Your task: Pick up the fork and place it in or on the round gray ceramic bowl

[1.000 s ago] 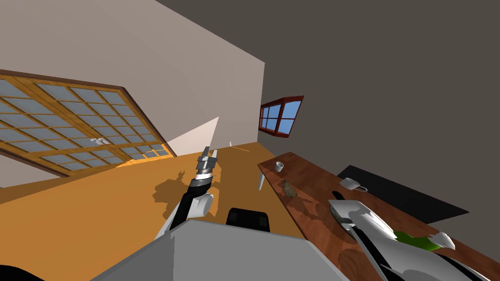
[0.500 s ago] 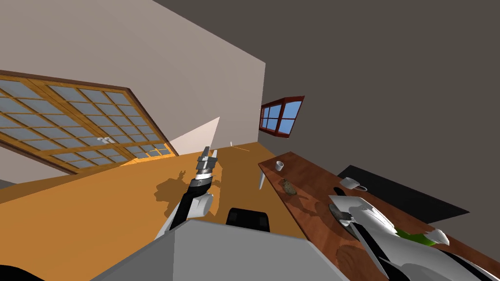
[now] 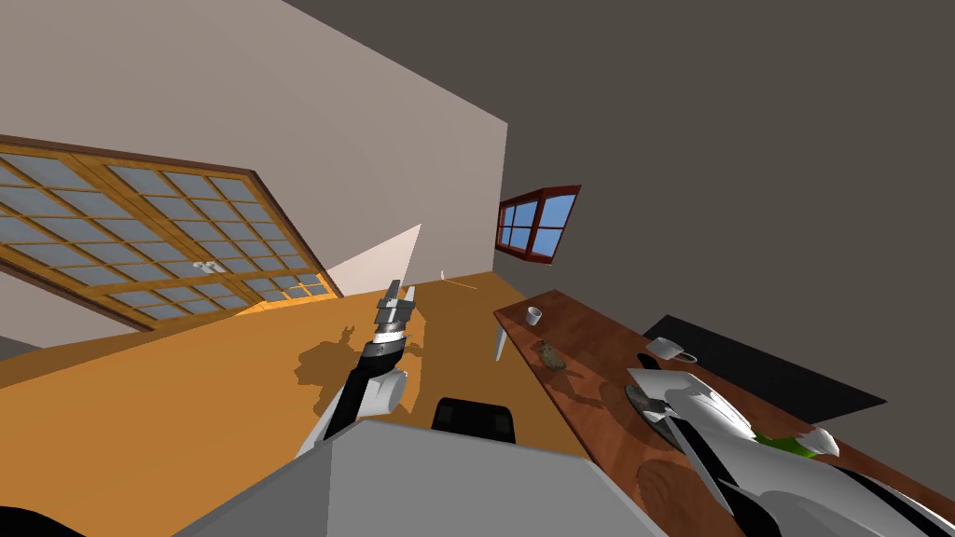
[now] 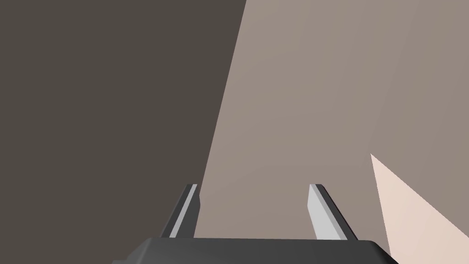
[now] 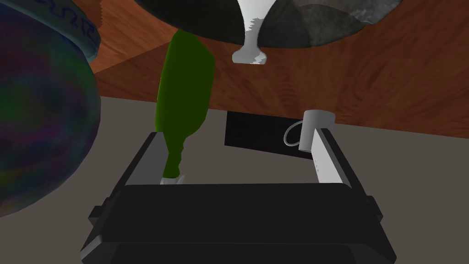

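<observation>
Raised left end effector (image 4: 254, 185), fingers apart, right end effector (image 5: 236, 135) lower, fingers spread

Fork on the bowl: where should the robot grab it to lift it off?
Probably the narrow end of the fork, poking out past the bowl rim. It hangs free over the table, so the open right gripper can come from that side and pinch it.

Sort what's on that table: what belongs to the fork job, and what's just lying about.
Job:
- fork, lying on the bowl
- grey bowl
- right gripper, open

Lying about:
- green bottle
- mug
- small white cup
- brown lump
- dark iridescent pot
</observation>
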Robot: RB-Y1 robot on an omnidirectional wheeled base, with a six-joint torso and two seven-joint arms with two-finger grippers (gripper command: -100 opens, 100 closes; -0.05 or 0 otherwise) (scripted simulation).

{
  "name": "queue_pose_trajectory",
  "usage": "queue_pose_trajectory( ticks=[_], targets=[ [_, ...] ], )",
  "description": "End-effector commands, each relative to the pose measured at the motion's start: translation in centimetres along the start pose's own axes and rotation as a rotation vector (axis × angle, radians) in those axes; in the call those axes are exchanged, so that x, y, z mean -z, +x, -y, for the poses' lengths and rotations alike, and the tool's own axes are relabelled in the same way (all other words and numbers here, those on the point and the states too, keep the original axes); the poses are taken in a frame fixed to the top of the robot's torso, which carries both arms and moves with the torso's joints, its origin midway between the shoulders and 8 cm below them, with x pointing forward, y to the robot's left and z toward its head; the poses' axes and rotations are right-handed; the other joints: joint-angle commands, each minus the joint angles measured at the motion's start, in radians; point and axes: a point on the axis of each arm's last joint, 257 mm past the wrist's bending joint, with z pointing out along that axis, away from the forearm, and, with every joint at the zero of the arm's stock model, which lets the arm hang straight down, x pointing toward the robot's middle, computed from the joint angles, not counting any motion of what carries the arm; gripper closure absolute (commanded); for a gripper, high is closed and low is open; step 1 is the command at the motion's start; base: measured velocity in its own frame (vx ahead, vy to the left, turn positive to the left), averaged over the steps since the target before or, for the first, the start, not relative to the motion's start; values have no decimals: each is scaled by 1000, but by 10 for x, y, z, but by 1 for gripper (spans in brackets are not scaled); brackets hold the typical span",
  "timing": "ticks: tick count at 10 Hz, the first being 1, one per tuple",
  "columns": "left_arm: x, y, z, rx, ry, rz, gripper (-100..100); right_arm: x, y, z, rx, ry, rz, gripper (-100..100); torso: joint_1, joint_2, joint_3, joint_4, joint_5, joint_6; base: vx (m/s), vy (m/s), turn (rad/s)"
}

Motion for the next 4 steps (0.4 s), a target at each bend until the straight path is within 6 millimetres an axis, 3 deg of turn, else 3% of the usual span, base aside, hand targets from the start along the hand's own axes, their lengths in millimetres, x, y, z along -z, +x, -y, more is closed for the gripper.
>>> queue_pose_trajectory(
  ticks=[1,4],
  targets=[
    [0,0,0,0,0,0,0,0,0,0,0,0,0,0,0,0,0,0,0,0,0,0,0],
    [0,0,0,0,0,0,0,0,0,0,0,0,0,0,0,0,0,0,0,0,0,0,0]
  ],
)
